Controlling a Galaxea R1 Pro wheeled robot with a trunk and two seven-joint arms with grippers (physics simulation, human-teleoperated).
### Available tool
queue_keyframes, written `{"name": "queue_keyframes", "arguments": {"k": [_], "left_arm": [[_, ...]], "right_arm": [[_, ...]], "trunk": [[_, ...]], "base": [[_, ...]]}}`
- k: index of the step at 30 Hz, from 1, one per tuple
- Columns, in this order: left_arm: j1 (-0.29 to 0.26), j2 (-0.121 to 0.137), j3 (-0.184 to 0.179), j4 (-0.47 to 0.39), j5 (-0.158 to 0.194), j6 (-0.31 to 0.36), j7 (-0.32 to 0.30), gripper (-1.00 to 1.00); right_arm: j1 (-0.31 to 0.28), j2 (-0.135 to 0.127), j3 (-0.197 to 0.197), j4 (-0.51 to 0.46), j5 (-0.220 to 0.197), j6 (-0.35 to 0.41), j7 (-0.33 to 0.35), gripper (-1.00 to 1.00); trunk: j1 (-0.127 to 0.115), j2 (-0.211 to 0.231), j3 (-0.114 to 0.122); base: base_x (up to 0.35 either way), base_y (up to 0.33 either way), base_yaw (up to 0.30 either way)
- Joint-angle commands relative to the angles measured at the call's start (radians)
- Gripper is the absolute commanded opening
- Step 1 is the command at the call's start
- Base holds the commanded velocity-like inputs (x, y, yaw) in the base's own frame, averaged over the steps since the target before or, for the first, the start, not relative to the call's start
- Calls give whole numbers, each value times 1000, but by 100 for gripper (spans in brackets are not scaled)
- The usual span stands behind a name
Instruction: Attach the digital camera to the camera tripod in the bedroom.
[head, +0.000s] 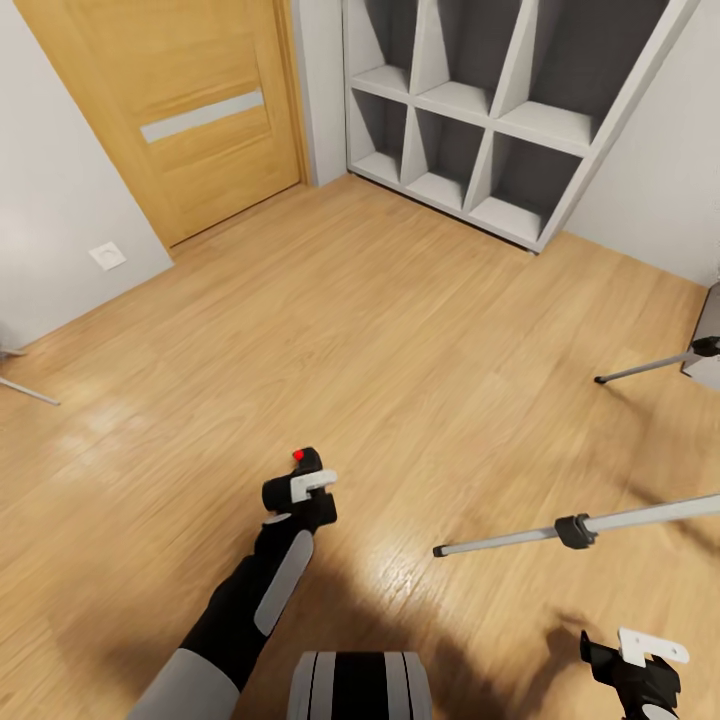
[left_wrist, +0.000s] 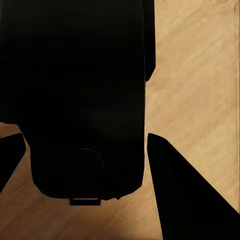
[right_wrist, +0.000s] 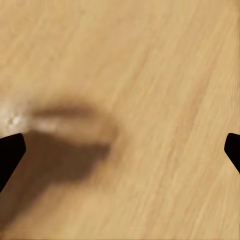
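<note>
Your left hand (head: 305, 480) was clamped on the digital camera (left_wrist: 85, 95) above the floor (head: 400, 330). Your right hand (right_wrist: 120, 150) gaped wide, empty, near the camera tripod (head: 575, 531) legs.

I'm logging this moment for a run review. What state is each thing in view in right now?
digital camera: held in the left gripper, off the floor, not on the tripod.
left gripper: shut on the digital camera.
right gripper: open, empty, over bare floor.
camera tripod: standing at the right, legs spread, nothing attached that I can see.
oak door: closed.
white shelf: cubes empty.
</note>
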Motion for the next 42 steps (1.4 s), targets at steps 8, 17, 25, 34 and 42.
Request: {"name": "queue_keyframes", "arguments": {"k": [8, 17, 25, 34, 42], "left_arm": [[0, 2, -6, 4, 8, 1, 7, -100], [0, 6, -11, 5, 2, -3, 6, -100], [0, 7, -11, 8, 2, -4, 7, -100], [0, 8, -11, 12, 7, -4, 6, -100], [0, 8, -11, 37, 9, -4, 5, -100]], "right_arm": [[0, 0, -1, 1, 2, -3, -1, 100], [0, 0, 0, 1, -1, -2, -1, 100], [0, 0, 2, 2, -4, 0, -1, 100], [0, 0, 3, 2, -4, 0, -1, 100], [0, 0, 2, 2, -4, -1, -1, 100]], "trunk": [[-4, 2, 30], [-8, 4, 65], [-11, 6, 96], [-15, 8, 131], [-19, 10, 162]], "base": [[0, 0, 0], [0, 0, 0], [0, 0, 0], [0, 0, 0], [0, 0, 0]]}}
